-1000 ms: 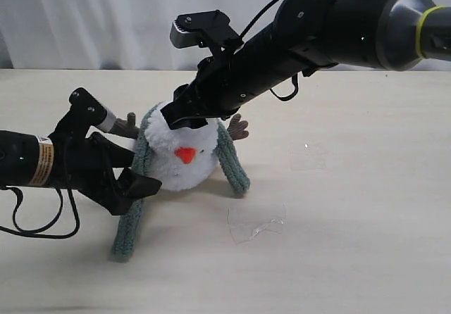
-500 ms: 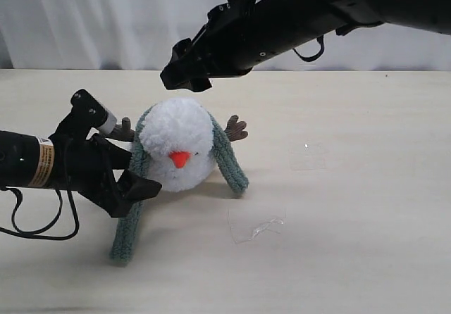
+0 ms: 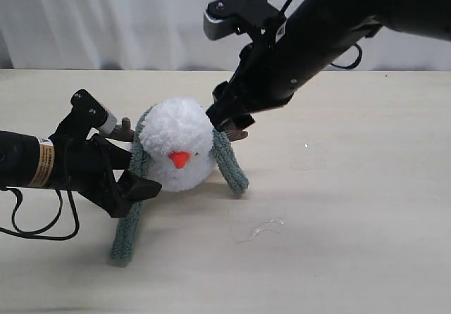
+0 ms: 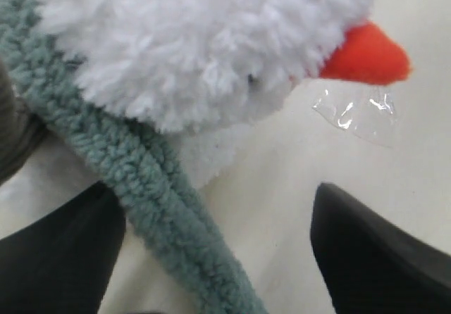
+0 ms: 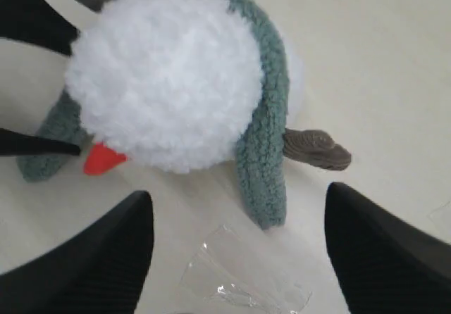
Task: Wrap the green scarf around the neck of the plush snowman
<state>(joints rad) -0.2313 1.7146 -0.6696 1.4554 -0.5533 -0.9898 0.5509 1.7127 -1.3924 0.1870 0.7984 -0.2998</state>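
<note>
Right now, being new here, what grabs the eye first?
A white plush snowman with an orange nose sits in the middle, the green scarf draped behind its head. The left end effector is open around one scarf strand; the right end effector hovers open beside the head.

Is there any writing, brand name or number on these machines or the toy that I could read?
Sticker on the left arm: small dark print on orange-tan, too blurred to read.
Plush snowman, green scarf, right arm: no lettering visible.
</note>
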